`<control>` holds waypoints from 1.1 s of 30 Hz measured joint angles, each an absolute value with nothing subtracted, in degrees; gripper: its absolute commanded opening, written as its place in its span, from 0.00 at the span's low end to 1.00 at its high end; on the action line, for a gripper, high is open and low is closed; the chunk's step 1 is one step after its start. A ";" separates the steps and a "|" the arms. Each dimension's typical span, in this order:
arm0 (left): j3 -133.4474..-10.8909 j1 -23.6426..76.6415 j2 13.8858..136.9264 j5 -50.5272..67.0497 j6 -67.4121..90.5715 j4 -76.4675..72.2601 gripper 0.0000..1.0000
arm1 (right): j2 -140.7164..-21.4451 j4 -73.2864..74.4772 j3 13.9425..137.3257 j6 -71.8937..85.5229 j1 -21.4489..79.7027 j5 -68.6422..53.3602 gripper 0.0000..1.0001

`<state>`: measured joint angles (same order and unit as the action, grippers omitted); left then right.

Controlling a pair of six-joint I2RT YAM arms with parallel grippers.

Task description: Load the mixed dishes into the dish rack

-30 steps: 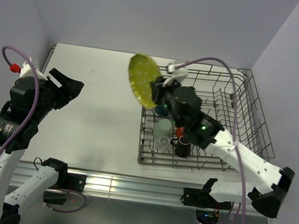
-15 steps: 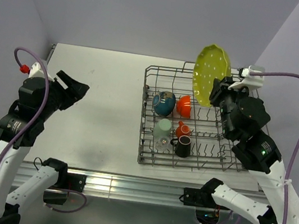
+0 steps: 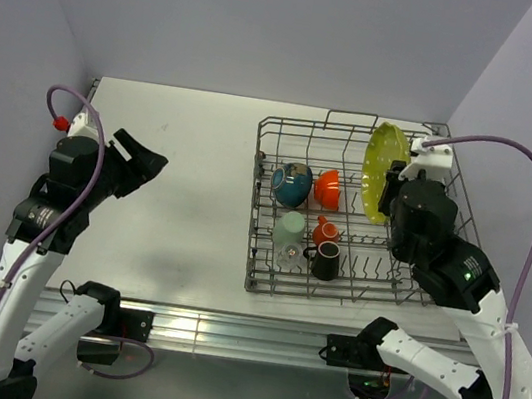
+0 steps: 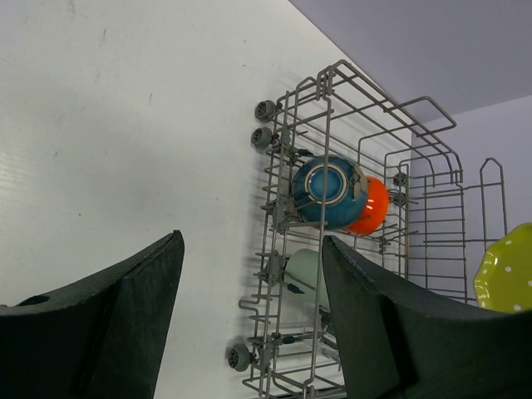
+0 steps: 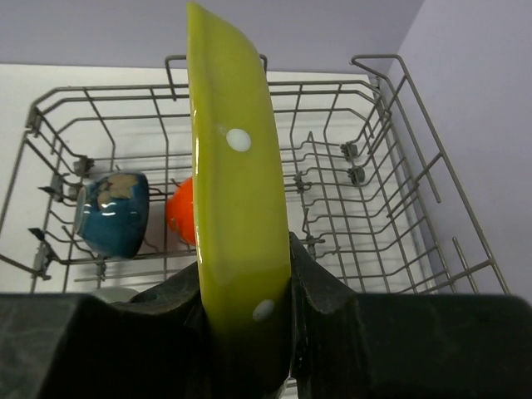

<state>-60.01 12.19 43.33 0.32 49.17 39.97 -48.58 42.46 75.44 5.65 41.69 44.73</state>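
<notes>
My right gripper [image 3: 395, 195] is shut on the yellow-green plate [image 3: 380, 169], held on edge over the right half of the grey wire dish rack [image 3: 456, 184]. In the right wrist view the plate [image 5: 237, 208] stands upright between my fingers [image 5: 320, 283], above the tines. In the rack's left part sit the blue bowl [image 3: 292, 183], the orange-red bowl [image 3: 327, 187], the pale green cup [image 3: 290, 228], the small orange cup [image 3: 326, 231], the dark brown mug [image 3: 326, 262] and the clear glass [image 3: 290, 255]. My left gripper [image 3: 142, 162] is open and empty over the table, left of the rack.
The white table [image 3: 169, 174] lies left of the rack. Lavender-grey walls close in at the back and on both sides. The rack's raised wire handle [image 3: 352, 118] stands at its far edge. The left wrist view shows the rack's left side with small wheels [image 4: 238, 357].
My right arm has swung the plate from the rack's left edge across to the right and turned it on edge over the rack. My left gripper has shifted slightly right.
</notes>
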 measured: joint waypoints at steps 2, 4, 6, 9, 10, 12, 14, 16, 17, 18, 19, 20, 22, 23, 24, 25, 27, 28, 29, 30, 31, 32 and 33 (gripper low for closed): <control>-60.01 12.19 43.27 0.45 49.15 39.88 0.73 | -49.58 42.44 74.85 5.45 41.47 45.60 0.00; -60.01 12.19 43.20 0.47 49.01 39.88 0.73 | -51.18 42.37 74.17 5.04 41.21 46.41 0.00; -60.01 12.21 43.03 0.47 48.90 39.92 0.73 | -53.34 42.09 73.65 4.58 40.86 47.18 0.00; -60.01 12.19 42.52 0.54 48.80 39.90 0.73 | -57.71 41.63 73.45 3.66 40.18 47.64 0.00; -59.99 12.19 42.33 0.64 48.77 39.90 0.73 | -58.63 41.30 73.43 3.40 40.01 47.62 0.00; -59.75 12.19 42.02 0.86 48.77 39.70 0.73 | -60.18 39.72 72.95 2.76 39.31 47.22 0.00; -59.42 12.21 41.82 1.30 48.75 39.72 0.73 | -60.93 38.48 72.66 2.28 37.74 46.26 0.00; -59.35 12.19 41.82 1.65 48.71 39.72 0.73 | -61.58 37.26 72.66 1.78 35.66 45.80 0.00; -59.37 12.21 41.89 1.69 48.69 39.75 0.73 | -61.93 36.58 72.66 1.69 34.50 45.45 0.00; -59.35 12.21 41.91 1.69 48.58 39.81 0.73 | -62.24 35.90 72.62 1.56 33.41 45.08 0.00; -59.37 12.21 41.89 1.69 48.45 39.81 0.73 | -62.52 35.40 72.51 1.56 32.34 44.58 0.00; -59.35 12.21 41.87 1.69 48.14 39.83 0.73 | -62.76 34.57 72.07 1.54 31.00 43.86 0.00; -59.37 12.19 41.82 1.69 47.57 39.83 0.73 | -63.00 33.04 70.72 1.52 28.91 42.33 0.00; -59.35 12.21 41.82 1.69 47.40 39.83 0.73 | -63.09 32.75 70.24 1.50 28.29 41.93 0.00; -59.35 12.19 41.85 1.69 47.27 39.83 0.73 | -63.31 32.51 69.60 1.39 27.62 41.45 0.00; -59.35 12.21 41.85 1.69 47.20 39.83 0.73 | -63.61 32.16 68.97 1.13 27.16 40.88 0.00; -59.18 12.21 41.82 1.80 47.18 39.70 0.73 | -64.23 31.07 67.61 0.19 26.48 39.81 0.00; -59.00 12.21 41.82 1.93 47.18 39.66 0.73 | -64.51 30.44 67.00 -0.01 26.20 39.11 0.00; -58.74 12.19 41.82 2.11 47.18 39.59 0.73 | -64.79 29.82 66.41 -0.27 25.87 38.17 0.00; -58.41 12.21 41.82 2.26 47.18 39.42 0.73 | -65.06 29.32 66.00 -0.38 25.56 37.34 0.00; -58.00 12.21 41.82 2.44 47.20 39.24 0.73 | -65.41 28.91 65.60 -0.64 25.08 36.38 0.00; -57.58 12.19 41.87 2.74 47.20 39.16 0.73 | -65.73 28.60 65.41 -0.80 24.67 35.73 0.00; -57.28 12.21 41.89 2.92 47.20 39.09 0.73 | -66.11 28.34 65.36 -0.97 24.34 35.24 0.00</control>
<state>-57.28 12.21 41.89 2.92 47.20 39.09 -66.11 28.34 65.36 -0.97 24.34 35.24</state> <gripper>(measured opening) 0.729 0.322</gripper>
